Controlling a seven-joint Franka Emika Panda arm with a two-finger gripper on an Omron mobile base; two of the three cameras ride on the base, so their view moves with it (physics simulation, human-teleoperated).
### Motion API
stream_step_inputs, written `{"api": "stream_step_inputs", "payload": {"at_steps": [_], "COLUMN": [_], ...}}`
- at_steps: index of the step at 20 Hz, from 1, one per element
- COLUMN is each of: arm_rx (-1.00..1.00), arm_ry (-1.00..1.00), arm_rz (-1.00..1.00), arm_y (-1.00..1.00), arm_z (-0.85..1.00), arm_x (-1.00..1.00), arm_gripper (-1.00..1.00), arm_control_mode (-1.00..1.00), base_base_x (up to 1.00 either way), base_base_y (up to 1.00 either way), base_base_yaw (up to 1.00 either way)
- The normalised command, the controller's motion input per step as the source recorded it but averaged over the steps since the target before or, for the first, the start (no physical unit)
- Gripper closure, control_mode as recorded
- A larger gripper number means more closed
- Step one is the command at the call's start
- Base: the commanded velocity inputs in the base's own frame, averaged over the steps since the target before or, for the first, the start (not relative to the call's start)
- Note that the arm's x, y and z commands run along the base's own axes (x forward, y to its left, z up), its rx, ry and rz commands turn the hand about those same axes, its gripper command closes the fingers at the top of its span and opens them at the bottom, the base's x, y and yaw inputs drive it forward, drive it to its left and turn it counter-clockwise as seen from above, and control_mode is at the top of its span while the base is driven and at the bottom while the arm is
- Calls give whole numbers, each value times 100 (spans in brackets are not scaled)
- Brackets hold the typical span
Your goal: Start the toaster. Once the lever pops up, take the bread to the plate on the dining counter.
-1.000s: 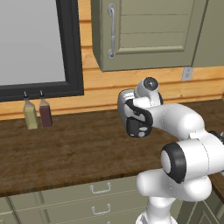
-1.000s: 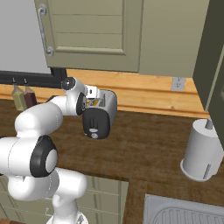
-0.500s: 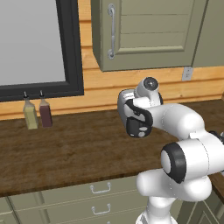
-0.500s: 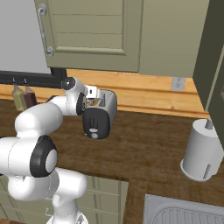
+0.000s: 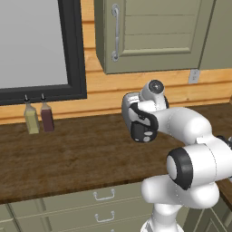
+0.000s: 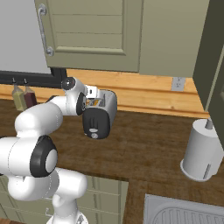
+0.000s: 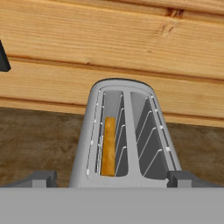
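The toaster (image 6: 101,114) stood on the dark wood counter (image 5: 68,154) close to the plank wall, its black end panel facing the robot. In the hand view, the bread (image 7: 108,146) sat edge-up in the left slot, its top below the slot rim; the right slot was empty. The gripper (image 7: 111,177) hovered directly above the near end of the toaster, with the fingertips (image 7: 41,178) fully apart, one on either side of the body, holding nothing. Whether they touched the shell could not be determined.

The step in hand appeared to be waiting for the lever to pop up: the slice remained inside. The next move would call for taking the bread out once the lever on the end panel popped up.

Two bottles (image 5: 38,118) stood against the wall, well apart from the toaster. A paper-towel roll (image 6: 202,151) stood on the other side.
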Motion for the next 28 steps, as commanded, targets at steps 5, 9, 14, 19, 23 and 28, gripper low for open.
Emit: {"api": "stream_step_inputs", "payload": {"at_steps": [5, 9, 14, 19, 23, 28], "arm_rx": [0, 0, 0, 0, 0, 0], "arm_ry": [0, 0, 0, 0, 0, 0], "arm_rz": [0, 0, 0, 0, 0, 0], "arm_y": [0, 0, 0, 0, 0, 0], "arm_z": [0, 0, 0, 0, 0, 0], "arm_x": [0, 0, 0, 0, 0, 0], "arm_gripper": [-100, -100, -100, -100, -100, -100], "arm_control_mode": [-100, -100, -100, -100, -100, -100], "base_base_x": [0, 0, 0, 0, 0, 0], "base_base_y": [0, 0, 0, 0, 0, 0], "base_base_yaw": [0, 0, 0, 0, 0, 0]}}
